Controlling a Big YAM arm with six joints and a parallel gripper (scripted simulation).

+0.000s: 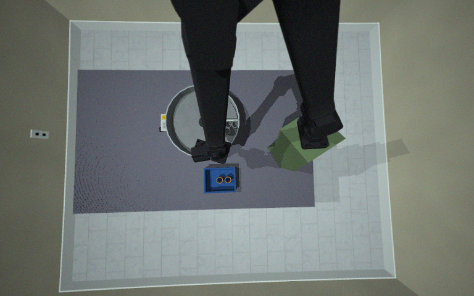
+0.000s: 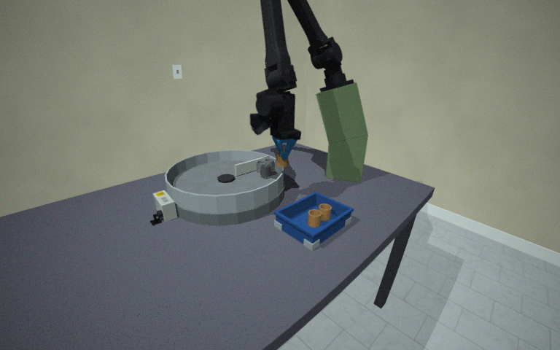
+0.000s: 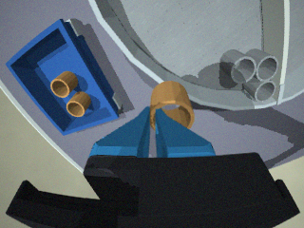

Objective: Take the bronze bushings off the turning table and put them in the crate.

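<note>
My gripper (image 3: 152, 112) with blue fingers is shut on a bronze bushing (image 3: 173, 103) and holds it in the air above the rim of the grey turning table (image 2: 224, 184). It also shows in the side view (image 2: 282, 160). Three steel bushings (image 3: 253, 72) stand together on the turning table beside a white divider (image 2: 249, 165). The blue crate (image 2: 314, 216) stands on the table next to the turning table, with two bronze bushings (image 2: 319, 214) upright inside. From above, the arm hides my gripper, and the crate (image 1: 220, 179) lies just below it.
A green block (image 2: 343, 132) carries the arm's base at the back right of the table. A small white control box (image 2: 164, 203) sits against the turning table's left side. The table's edge runs close to the crate on the right.
</note>
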